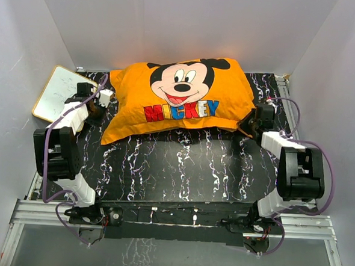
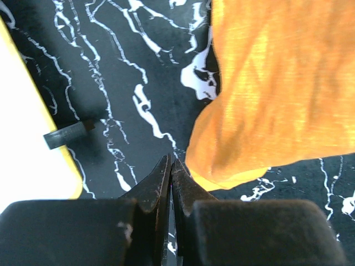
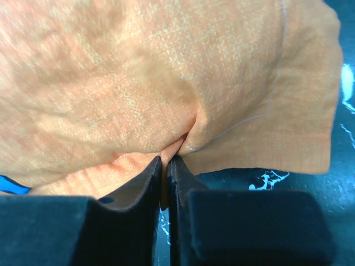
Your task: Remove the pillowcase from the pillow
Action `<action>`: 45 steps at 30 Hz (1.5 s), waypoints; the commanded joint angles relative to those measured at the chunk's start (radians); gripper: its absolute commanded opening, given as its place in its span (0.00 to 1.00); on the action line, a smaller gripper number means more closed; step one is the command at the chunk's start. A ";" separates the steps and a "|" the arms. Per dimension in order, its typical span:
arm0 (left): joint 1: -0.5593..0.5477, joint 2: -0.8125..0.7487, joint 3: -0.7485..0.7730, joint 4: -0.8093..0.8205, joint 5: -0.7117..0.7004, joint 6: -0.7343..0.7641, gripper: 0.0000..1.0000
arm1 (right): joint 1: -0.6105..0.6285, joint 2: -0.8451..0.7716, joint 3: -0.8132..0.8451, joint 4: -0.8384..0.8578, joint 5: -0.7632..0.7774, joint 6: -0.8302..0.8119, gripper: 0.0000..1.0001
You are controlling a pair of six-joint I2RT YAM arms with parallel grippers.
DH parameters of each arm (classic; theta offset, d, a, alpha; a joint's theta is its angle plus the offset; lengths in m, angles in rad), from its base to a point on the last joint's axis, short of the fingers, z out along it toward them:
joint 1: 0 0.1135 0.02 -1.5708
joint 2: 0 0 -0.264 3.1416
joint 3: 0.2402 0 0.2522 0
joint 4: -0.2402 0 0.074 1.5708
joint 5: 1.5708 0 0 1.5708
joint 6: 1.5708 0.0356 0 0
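1. The pillowcase (image 1: 179, 100) lies plump and full across the upper middle of the top view, on the black marbled surface (image 1: 181, 169).
2. The right hand (image 3: 164, 162) is clenched on an orange fold at the case's right end.
3. The left hand (image 2: 171, 165) is clenched on nothing, just beside the case's left corner.
4. A whiteboard (image 1: 56, 92) lies at upper left, beside that hand.

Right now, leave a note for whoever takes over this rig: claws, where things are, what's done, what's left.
Left claw: shut, empty, tips beside the left edge of the pillowcase.
Right claw: shut on a fold at the pillowcase's right end.
Pillowcase lies plump across the far half of the table; the pillow is hidden inside.
Done: one grip only. Left: pull the case off.
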 commanded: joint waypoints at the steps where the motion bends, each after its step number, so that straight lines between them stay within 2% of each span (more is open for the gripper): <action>1: 0.010 -0.047 0.011 0.001 -0.003 -0.015 0.00 | -0.024 -0.093 0.002 -0.018 0.105 0.002 0.26; 2: 0.010 -0.047 0.014 -0.014 0.015 -0.017 0.00 | -0.027 -0.107 0.004 -0.029 0.122 0.005 0.45; 3: 0.010 -0.046 0.022 -0.042 0.040 -0.020 0.08 | -0.030 -0.122 0.004 -0.038 0.141 0.008 0.58; 6: 0.008 -0.045 0.055 -0.167 0.167 -0.016 0.85 | -0.032 -0.169 0.014 -0.050 0.210 0.004 0.72; 7: 0.006 -0.048 0.060 -0.198 0.213 -0.015 0.96 | -0.033 -0.175 0.020 -0.052 0.231 0.002 0.75; 10: -0.004 -0.070 0.036 -0.229 0.304 -0.004 0.97 | -0.053 -0.149 0.064 -0.077 0.258 -0.009 0.83; 14: -0.026 -0.072 -0.016 -0.141 0.301 -0.004 0.97 | -0.116 -0.060 0.114 -0.092 0.192 0.016 0.93; 18: -0.040 -0.007 0.006 -0.093 0.314 -0.034 0.97 | -0.135 0.021 0.150 -0.049 0.108 0.005 0.98; 22: -0.065 0.069 0.011 0.002 0.233 -0.045 0.97 | -0.134 0.094 0.156 0.067 -0.054 -0.009 0.98; 23: -0.068 0.087 0.014 0.029 0.213 -0.057 0.93 | -0.133 0.116 0.150 0.109 -0.093 -0.006 0.98; 25: -0.068 0.124 0.033 0.033 0.171 -0.072 0.80 | -0.130 0.136 0.142 0.155 -0.161 -0.004 0.97; 27: -0.066 0.145 0.059 0.021 0.144 -0.074 0.62 | -0.123 0.168 0.128 0.204 -0.221 -0.006 0.96; 30: -0.062 0.129 0.056 0.059 0.078 -0.061 0.16 | -0.107 0.171 0.096 0.269 -0.275 -0.002 0.92; 32: -0.054 0.099 0.047 0.104 0.016 -0.057 0.00 | -0.086 0.165 0.072 0.307 -0.291 0.006 0.85; 35: -0.045 0.073 0.065 0.112 -0.010 -0.056 0.00 | -0.069 0.158 0.050 0.309 -0.300 0.027 0.67; 37: -0.045 0.064 0.099 0.082 -0.002 -0.063 0.00 | -0.062 0.150 0.032 0.294 -0.299 0.037 0.51; 42: -0.045 0.017 0.188 -0.030 0.057 -0.095 0.00 | -0.036 -0.015 -0.038 0.251 -0.239 0.038 0.10; 45: -0.043 -0.028 0.219 -0.096 0.081 -0.110 0.00 | -0.005 -0.155 -0.085 0.205 -0.161 0.037 0.08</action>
